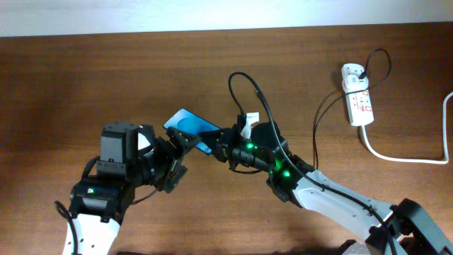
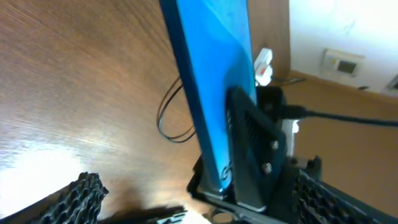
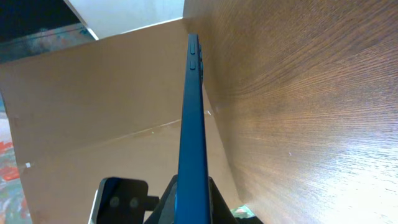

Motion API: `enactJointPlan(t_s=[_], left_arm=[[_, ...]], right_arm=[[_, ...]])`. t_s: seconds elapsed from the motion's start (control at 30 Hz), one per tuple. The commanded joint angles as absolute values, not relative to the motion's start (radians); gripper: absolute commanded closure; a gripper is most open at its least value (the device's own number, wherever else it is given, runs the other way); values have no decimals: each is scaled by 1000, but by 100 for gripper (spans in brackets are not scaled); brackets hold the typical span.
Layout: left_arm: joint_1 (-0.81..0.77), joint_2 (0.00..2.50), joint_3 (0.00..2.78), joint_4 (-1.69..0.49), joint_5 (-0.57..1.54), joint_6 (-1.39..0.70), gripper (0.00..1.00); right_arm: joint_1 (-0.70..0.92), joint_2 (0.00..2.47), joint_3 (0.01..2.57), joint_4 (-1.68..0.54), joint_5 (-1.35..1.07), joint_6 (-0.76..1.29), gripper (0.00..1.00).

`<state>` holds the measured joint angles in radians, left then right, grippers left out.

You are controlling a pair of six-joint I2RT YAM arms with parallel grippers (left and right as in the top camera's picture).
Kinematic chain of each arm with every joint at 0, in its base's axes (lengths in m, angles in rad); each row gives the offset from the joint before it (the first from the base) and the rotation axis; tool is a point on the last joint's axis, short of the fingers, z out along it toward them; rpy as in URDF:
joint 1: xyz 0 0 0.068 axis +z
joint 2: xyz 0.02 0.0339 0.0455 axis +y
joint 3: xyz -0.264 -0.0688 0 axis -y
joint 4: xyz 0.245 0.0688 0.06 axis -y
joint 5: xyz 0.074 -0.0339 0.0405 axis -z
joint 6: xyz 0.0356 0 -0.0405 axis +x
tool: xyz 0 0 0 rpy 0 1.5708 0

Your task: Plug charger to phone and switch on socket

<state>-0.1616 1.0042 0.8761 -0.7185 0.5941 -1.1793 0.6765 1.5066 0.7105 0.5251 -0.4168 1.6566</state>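
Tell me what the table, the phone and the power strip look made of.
The table: brown wood grain, likely veneer or laminate, sheen under glare.
The phone: glossy glass-like blue face; dark blue edge, metal or plastic, unclear.
The power strip: smooth white plastic, it seems.

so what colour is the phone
Bright blue. The phone shows best in the left wrist view.

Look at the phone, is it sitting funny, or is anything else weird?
Yes, the phone looks odd. It isn't lying flat on the table. It is held tilted in the air, pinched at one end by the right gripper. The left gripper is wide open right beside it. Nothing looks spilled or broken.
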Motion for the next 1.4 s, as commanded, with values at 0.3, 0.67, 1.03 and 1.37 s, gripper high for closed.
enactJointPlan(t_s=[0.3, 0.67, 1.03, 1.37], left_arm=[[-163, 999, 863, -654, 368, -1377, 15], [-163, 1005, 863, -561, 310, -1377, 23], [-170, 1084, 863, -463, 355, -1380, 45], [-169, 1084, 863, -453, 432, -1448, 76]], right_arm=[[672, 1498, 724, 634, -555, 1670, 96], [674, 1498, 724, 634, -596, 1774, 96], [674, 1498, 724, 655, -603, 1793, 96], [674, 1498, 724, 606, -537, 1793, 96]])
